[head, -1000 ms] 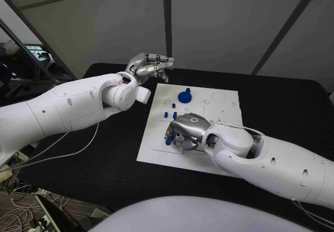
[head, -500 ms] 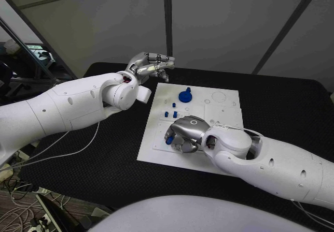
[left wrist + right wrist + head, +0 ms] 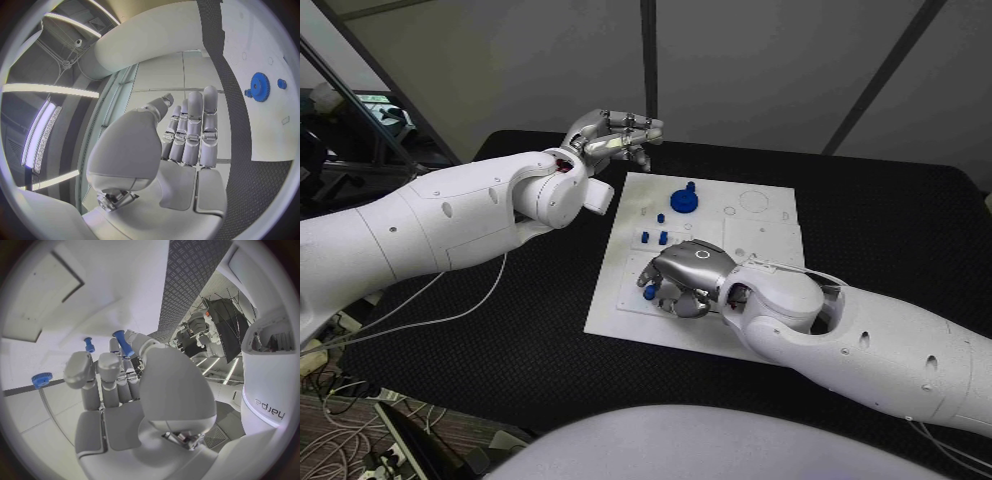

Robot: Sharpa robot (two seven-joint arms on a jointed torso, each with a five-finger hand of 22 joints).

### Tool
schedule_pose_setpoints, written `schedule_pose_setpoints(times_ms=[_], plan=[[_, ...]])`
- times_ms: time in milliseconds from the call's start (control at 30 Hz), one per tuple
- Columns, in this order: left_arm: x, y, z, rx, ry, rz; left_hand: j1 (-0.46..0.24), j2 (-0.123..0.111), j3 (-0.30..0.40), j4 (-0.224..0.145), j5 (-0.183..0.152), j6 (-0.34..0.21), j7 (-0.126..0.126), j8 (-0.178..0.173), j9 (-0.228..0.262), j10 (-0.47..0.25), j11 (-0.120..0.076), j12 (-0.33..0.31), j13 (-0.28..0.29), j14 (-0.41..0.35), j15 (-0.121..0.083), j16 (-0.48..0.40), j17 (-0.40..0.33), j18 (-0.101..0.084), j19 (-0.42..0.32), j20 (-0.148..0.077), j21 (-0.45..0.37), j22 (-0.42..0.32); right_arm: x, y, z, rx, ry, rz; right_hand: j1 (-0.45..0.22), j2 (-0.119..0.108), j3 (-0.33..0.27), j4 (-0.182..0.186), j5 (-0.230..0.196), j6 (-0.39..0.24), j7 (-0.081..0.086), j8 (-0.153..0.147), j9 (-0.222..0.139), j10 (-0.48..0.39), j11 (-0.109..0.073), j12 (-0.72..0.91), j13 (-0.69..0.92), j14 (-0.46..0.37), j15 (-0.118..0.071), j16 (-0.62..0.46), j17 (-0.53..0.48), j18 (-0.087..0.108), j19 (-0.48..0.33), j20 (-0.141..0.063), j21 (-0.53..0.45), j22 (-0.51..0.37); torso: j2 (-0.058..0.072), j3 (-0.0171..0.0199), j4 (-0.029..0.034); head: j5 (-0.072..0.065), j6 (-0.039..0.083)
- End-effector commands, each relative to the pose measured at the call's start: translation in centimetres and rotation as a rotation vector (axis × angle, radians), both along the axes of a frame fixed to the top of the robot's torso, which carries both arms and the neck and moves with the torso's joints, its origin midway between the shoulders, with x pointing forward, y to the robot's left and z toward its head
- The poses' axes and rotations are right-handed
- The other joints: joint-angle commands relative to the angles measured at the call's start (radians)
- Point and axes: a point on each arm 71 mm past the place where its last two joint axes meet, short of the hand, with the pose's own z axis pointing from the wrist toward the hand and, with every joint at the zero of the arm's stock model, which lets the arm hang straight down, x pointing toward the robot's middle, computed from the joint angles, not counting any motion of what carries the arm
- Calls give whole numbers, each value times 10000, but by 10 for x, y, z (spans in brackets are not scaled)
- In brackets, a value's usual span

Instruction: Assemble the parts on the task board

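On the black table (image 3: 488, 330), the right hand (image 3: 687, 275) opens around a blue peg (image 3: 651, 290) over the white task board (image 3: 769, 235) at its 7 o'clock corner, while the left hand (image 3: 607, 135), fingers straight and empty, hovers off the 11 o'clock corner near the blue gear (image 3: 684, 199).

The left arm is reaching in from the left side, and its left hand (image 3: 610, 133) is hanging up in the air with the fingers (image 3: 194, 125) held straight and close together, holding nothing. The right arm is coming in from the right side, and its right hand (image 3: 687, 277) is bending down low, opening around something small between thumb and fingers (image 3: 103, 370).
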Motion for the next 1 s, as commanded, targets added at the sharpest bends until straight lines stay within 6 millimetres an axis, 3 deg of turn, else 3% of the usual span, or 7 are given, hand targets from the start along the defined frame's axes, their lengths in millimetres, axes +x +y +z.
schedule_pose_setpoints(times_ms=[33, 200, 333, 633, 800, 867, 1000], plan=[[0, -1, 1, -73, 1, -118, 39, 46, -38, -45, -23, -75, -22, 63, 2, -54, 3, 68, -12, -68, -22, -44, -16, -19, 4, 36, -55, -12, -1, 1, 6, 663, -231, 51, -15, 59, 31, -7, 68, -87, 9, 21, 11, 113, -19, 71, 18, 19, -76, 41, 31, 52, 85, 5, 43, 35, -1, 0, -1, -9, 0], [0, -2, 1, -72, 13, -132, 41, 52, -47, -46, -23, -90, -18, 70, 1, -70, 6, 79, -14, -73, -20, -45, -21, -19, 6, 37, -60, -21, 0, -2, 10, 1120, -471, -163, -14, 38, 39, -20, 77, -134, 19, 8, 6, 34, -2, 47, 0, -5, -77, -2, -48, 63, 41, -10, 5, -30, 0, 0, -5, -18, 17], [0, -1, 1, -64, 27, -128, 41, 52, -47, -46, -23, -90, -18, 70, 1, -70, 6, 79, -14, -73, -20, -45, -21, -19, 6, 37, -60, -21, 0, -8, 14, 1547, -711, -379, -1, 4, 88, -54, 89, -213, 59, 12, 8, -363, 111, -78, -89, -127, 5, -157, -307, 106, -146, 25, -152, -274, -9, 1, -17, -54, 47], [0, 1, 0, -37, 56, -105, 49, 54, -47, -51, -22, -95, -18, 73, 1, -75, 6, 83, -15, -75, -20, -47, -23, -19, 6, 37, -62, -24, -3, -41, 22, 1472, -698, -880, 16, -89, 75, -112, 100, -266, 2, 23, 16, -698, 207, -98, -133, -381, 87, -481, -842, 202, -498, 107, -454, -718, -39, 0, -53, -227, 220], [0, 3, 0, -16, 68, -81, 51, 53, -49, -53, -23, -97, -18, 75, 1, -79, 7, 86, -15, -77, -20, -47, -24, -19, 6, 37, -63, -25, 2, -64, 32, 1764, -253, -1615, 17, 10, 164, -80, 105, 183, 196, 223, 103, -347, 196, 200, -66, -314, 80, -375, -714, 182, -409, 117, -388, -600, -63, 19, -96, -346, 284], [-1, 4, 0, -4, 71, -66, 51, 53, -49, -53, -23, -97, -18, 75, 1, -79, 7, 86, -15, -77, -20, -47, -24, -19, 6, 37, -63, -25, 6, -80, 36, 2029, 219, -2231, -167, 41, 90, 67, -1, 562, 249, 409, 173, 240, 134, 551, 61, -148, 61, -173, -425, 127, -188, 100, -214, -327, -71, 7, -106, -465, 346], [-2, 7, 0, 22, 64, -19, 51, 53, -49, -53, -23, -97, -18, 75, 1, -79, 7, 86, -15, -77, -20, -47, -24, -19, 6, 37, -63, -25, 10, -115, 39, 2378, 1152, -3547, -991, -141, -536, 649, 0, 1120, -32, 742, 282, 1496, -239, 1425, 559, 379, -231, 567, 802, -93, 644, -101, 459, 717, -91, -8, -138, -743, 438]])
